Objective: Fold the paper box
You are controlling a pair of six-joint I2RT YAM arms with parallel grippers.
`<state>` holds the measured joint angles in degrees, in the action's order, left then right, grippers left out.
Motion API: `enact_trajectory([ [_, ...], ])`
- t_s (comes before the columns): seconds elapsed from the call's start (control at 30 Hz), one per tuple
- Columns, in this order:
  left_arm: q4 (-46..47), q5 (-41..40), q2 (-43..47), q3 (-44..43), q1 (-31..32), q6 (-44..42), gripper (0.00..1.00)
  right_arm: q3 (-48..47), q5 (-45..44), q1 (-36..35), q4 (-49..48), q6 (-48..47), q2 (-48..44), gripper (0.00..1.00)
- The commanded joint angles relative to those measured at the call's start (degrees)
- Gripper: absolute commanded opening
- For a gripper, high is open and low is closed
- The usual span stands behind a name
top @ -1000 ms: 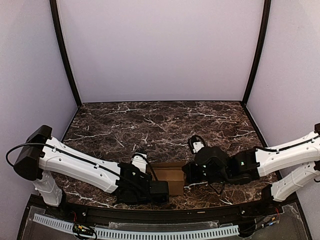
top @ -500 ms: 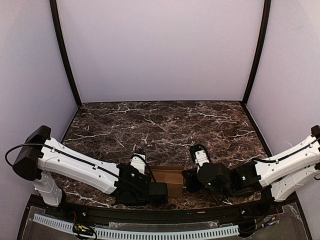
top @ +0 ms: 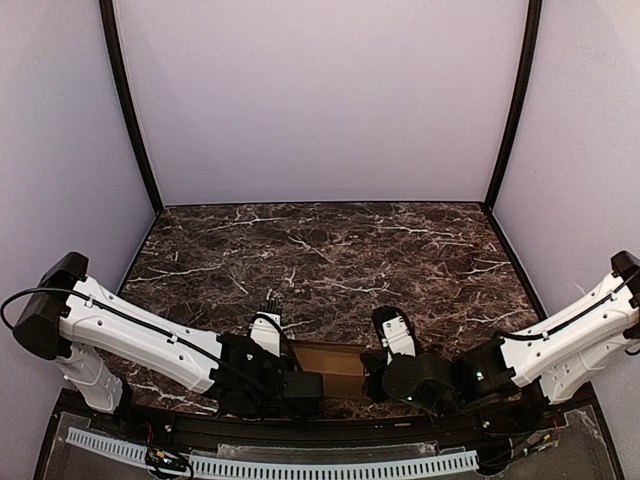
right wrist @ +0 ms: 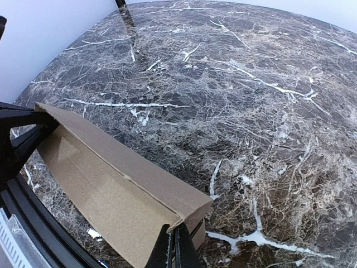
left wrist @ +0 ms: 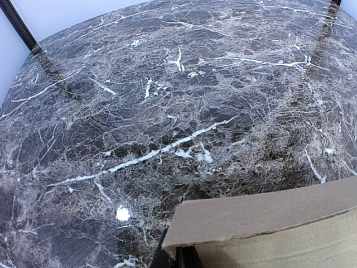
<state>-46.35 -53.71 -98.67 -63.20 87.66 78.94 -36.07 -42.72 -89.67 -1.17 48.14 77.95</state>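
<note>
One paper box [top: 338,358] spans between two sets of jaws; left jaws and right jaws each pinch a corner. All sit nearer the bench [top: 330,250] edge than before.

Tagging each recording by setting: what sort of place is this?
Probably a lab robot booth, not a home or workshop: plain pale walls close in a marble-patterned table on three sides, black posts stand in the corners, and the left arm and right arm are bolted at its near edge.
</note>
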Motion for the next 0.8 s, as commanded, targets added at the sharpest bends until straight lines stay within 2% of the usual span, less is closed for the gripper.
enact_trajectory([
  [0.0,5.60,7.47,0.79,1.67,1.76,1.82,0.01,-1.86,6.23,-3.60,7.39,2.18,4.76,0.00],
  [0.23,6.42,7.40,2.60,2.47,1.92,1.57,0.03,-4.90,5.43,-4.98,14.95,3.31,6.62,0.00],
  [0.4,7.32,7.56,5.37,3.52,2.43,0.79,0.24,-5.41,4.94,-4.99,18.89,4.59,7.32,0.00],
  [0.53,7.67,8.45,7.70,5.22,2.88,0.42,0.34,-5.27,4.17,-4.99,19.82,5.37,7.61,0.00],
  [0.77,7.75,12.14,11.96,6.96,4.04,-3.61,0.42,-7.45,3.52,-4.99,21.78,5.15,10.56,0.00],
])
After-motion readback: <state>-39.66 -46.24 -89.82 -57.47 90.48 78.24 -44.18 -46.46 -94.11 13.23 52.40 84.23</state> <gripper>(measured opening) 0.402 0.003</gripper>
